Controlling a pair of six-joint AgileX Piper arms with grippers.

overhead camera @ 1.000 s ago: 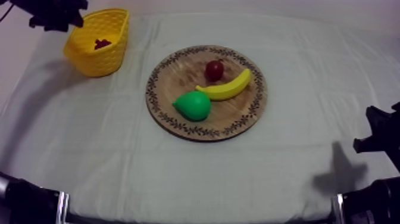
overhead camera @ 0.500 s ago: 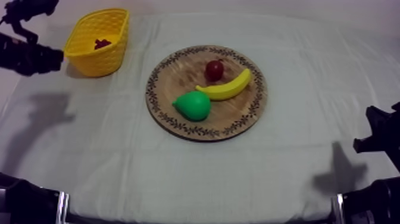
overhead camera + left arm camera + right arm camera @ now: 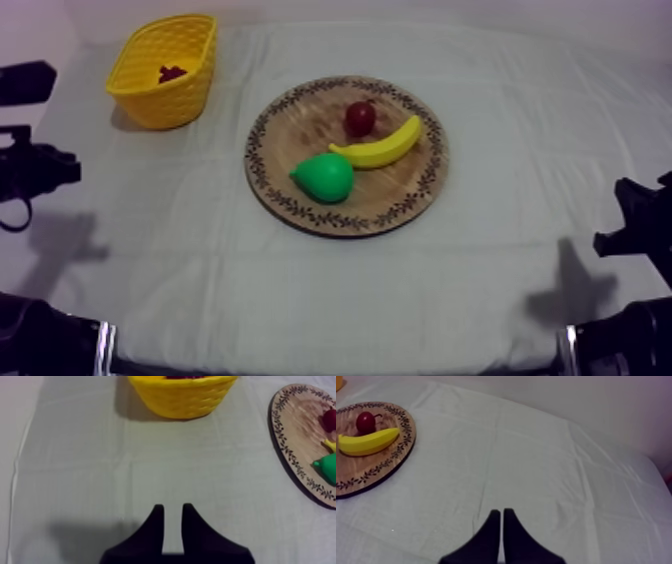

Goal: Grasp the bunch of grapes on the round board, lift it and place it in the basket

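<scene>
- Bunch of grapes (image 3: 172, 73) lay inside the yellow basket (image 3: 160, 100), near the table's (image 3: 330, 290) far left corner. None was on the wooden board (image 3: 310, 120). I judged the put-down done.
- The board sat mid-table and carried a small red fruit (image 3: 360, 118), a banana (image 3: 385, 145) and a pear (image 3: 325, 176). These were not the task's things, so I judged them rightly left alone.
- Left gripper (image 3: 172, 526): fingers spread a little with only cloth between them. It hung over bare cloth near the table's left edge, apart from the basket. It was empty, which fits the grapes lying in the basket.
- Right gripper (image 3: 501, 526): fingers pressed together on nothing, over cloth toward the table's right edge and apart from the board. I judged it parked, since the basket was on the left arm's side.
</scene>
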